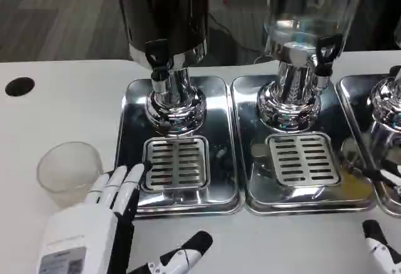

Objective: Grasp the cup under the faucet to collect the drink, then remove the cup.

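Note:
A clear plastic cup [67, 172] stands upright on the white table, left of the left dispenser's steel tray [225, 161]. My left hand [94, 227] is just right of the cup with its fingers stretched forward, their tips near the cup's rim; the thumb sticks out to the right, and the hand holds nothing. The dark drink dispenser [164, 17] has its black faucet [158, 57] above a slotted drip grate [176, 162]. Only the fingertips of my right hand [381, 244] show at the bottom right corner.
A second dispenser with a clear tank [310, 10] stands on its own steel tray [250, 130] to the right, and part of a third [385, 108] sits at the right edge. A black hole [19, 86] marks the table at far left.

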Available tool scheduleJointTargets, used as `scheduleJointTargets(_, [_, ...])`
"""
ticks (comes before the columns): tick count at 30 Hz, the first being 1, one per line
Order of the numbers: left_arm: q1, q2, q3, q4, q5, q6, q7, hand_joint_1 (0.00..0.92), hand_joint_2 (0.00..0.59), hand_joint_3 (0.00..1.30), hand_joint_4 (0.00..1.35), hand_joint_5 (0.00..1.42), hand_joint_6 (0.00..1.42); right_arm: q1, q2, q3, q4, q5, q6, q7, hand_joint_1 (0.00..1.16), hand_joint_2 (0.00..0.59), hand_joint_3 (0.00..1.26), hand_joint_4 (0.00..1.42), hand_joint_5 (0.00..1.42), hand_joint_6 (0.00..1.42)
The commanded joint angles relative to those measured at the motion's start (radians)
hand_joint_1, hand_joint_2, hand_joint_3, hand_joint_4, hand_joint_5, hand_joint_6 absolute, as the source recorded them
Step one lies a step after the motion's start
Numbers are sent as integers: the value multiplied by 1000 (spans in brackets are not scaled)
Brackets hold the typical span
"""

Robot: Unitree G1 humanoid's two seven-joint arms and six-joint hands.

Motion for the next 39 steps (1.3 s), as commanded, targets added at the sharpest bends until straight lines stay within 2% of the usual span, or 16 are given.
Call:
scheduleJointTargets(1, [2,9,2,-2,4,1,2,0,98,144,0,103,320,-14,3,8,-4,20,9,9,527,410,188,87,96,0])
scheduleJointTargets(39, [-4,7,22,-17,-27,4,-2,0,93,144,0,110,332,3,8,9,3,29,6,11,509,414,208,99,107,0])
